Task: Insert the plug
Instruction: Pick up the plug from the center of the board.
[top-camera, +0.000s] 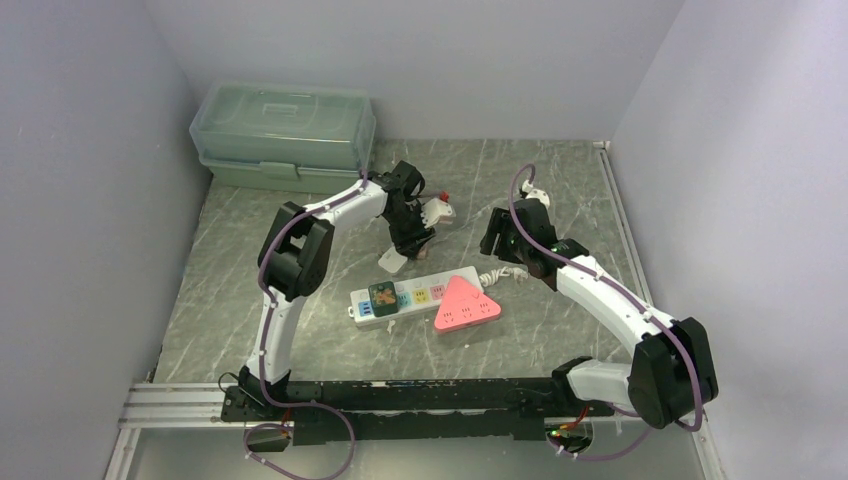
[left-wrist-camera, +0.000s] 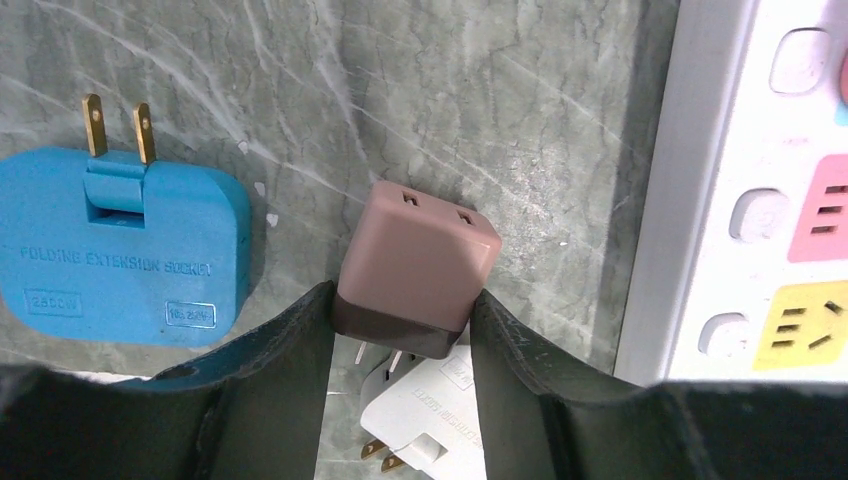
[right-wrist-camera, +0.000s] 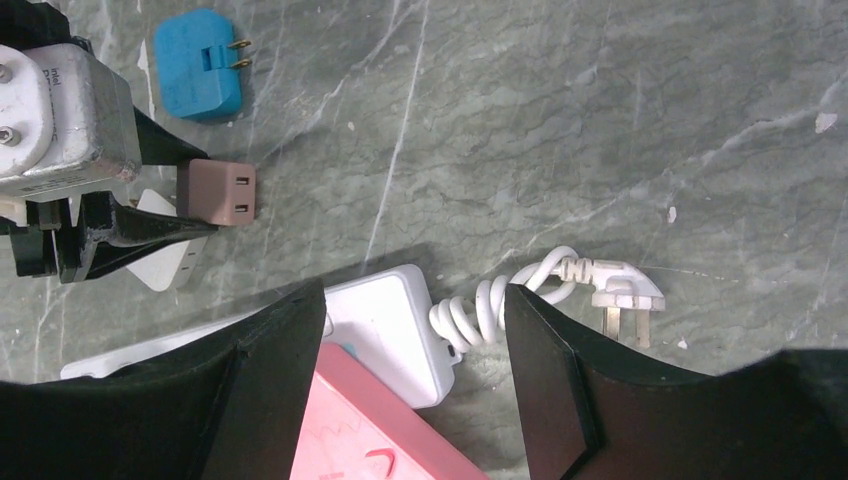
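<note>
Plug (left-wrist-camera: 415, 265), a brown-pink block with two slots in its end face, is clamped between the fingers of the left gripper (left-wrist-camera: 402, 302). It is held over the marbled table (top-camera: 560, 180) just beyond the white power strip (top-camera: 415, 297). Seen from the left wrist, a blue folding extension socket (left-wrist-camera: 120, 250) is laid flat at nine o'clock from the plug, its brass prongs pointed to twelve. The strip's coloured outlets are lined up at three o'clock, and a white adapter (left-wrist-camera: 425, 410) is partly covered at six o'clock. The right gripper (right-wrist-camera: 410, 305) is spread wide with nothing gripped, poised above the strip's end and its coiled cord (right-wrist-camera: 490, 305). The cord's own plug (right-wrist-camera: 625, 295) is left lying at three o'clock. From above, a pink triangular block (top-camera: 467, 305) is seen resting on the strip, and a lidded plastic box (top-camera: 285, 135) is parked at eleven o'clock.
</note>
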